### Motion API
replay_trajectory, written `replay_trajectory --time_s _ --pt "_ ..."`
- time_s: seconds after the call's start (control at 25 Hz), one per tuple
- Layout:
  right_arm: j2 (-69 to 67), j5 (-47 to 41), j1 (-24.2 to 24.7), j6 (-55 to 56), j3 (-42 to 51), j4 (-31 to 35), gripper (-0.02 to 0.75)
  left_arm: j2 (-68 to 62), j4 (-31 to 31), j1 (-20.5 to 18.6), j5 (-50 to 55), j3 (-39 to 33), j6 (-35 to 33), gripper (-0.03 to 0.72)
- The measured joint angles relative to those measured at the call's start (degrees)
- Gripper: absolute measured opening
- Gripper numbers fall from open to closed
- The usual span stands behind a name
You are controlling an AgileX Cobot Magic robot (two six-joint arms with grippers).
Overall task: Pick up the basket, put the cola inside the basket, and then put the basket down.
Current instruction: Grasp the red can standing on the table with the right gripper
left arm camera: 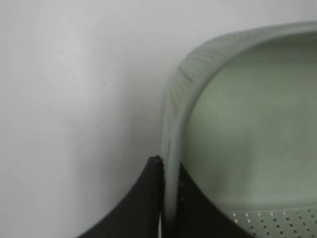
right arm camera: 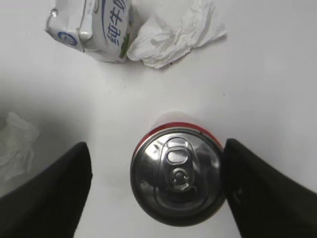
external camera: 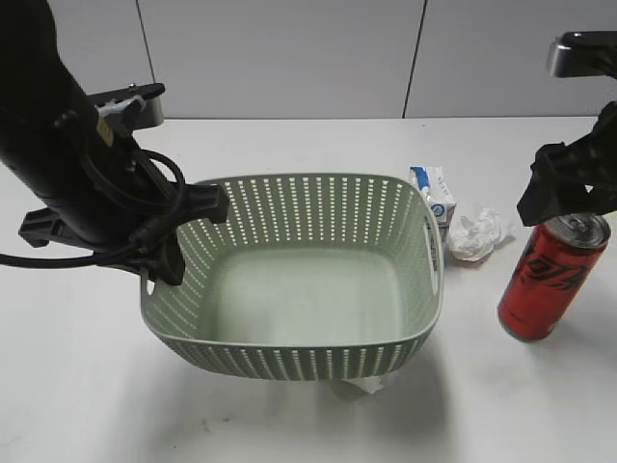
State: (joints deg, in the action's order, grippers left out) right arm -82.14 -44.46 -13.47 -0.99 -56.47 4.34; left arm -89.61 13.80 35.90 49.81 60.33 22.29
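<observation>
— While the left gripper (external camera: 178, 231) is clamping the left end of the basket (external camera: 308, 289), is the basket sitting flat on the table (external camera: 77, 386)?

— It is not looking flat. In the exterior view the basket is filling the centre of the frame, and its near edge is appearing raised, with a shadow and a bit of white paper (external camera: 364, 385) showing beneath the lower middle. Whether the far edge is touching the table I cannot tell.

— How is the left gripper holding?

— In the left wrist view, at the bottom centre, the two dark fingers (left arm camera: 143, 198) are closing on the basket (left arm camera: 247, 139) rim, one outside the wall and one inside, with the rim pinched between them.

— And the cola?

— The cola (external camera: 551, 278) is standing at the right edge of the exterior frame, apart from the basket and leaning a little toward the upper right as seen there. The right gripper (external camera: 569, 183) is hanging just above its silver top.

— Is it gripping the can?

— No. In the right wrist view the cola (right arm camera: 177, 173) is sitting in the lower centre between the spread dark fingers (right arm camera: 49, 193); the left one is clearly apart from the can, the right one is almost against it.

— What else is lying nearby?

— A white-and-blue carton (external camera: 433, 195) is lying just beyond the basket's right end, and a crumpled tissue (external camera: 478, 234) is lying beside it, between carton and can.
</observation>
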Motion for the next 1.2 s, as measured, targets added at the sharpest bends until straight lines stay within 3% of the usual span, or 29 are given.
replay_trajectory --time_s 0.32,0.56,0.84,1.04,1.2 --pt "2.2 0.1 0.0 -0.2 0.0 -1.1 0.627 0.0 0.0 0.0 0.0 0.0 0.0 0.0" --pt "-2.9 -0.6 0.0 0.6 0.0 -4.7 0.627 0.0 0.0 0.0 0.0 0.0 0.0 0.0" --pt "-8.8 -0.6 0.0 1.0 0.0 -3.0 0.622 0.0 0.0 0.0 -0.3 0.0 0.0 0.0" --pt "-11.0 -1.0 0.0 1.0 0.0 -3.0 0.54 0.0 -0.1 0.0 -0.4 0.0 0.0 0.0" --pt "-11.0 -1.3 0.0 1.0 0.0 -3.0 0.54 0.0 -0.2 0.0 -0.4 0.0 0.0 0.0"
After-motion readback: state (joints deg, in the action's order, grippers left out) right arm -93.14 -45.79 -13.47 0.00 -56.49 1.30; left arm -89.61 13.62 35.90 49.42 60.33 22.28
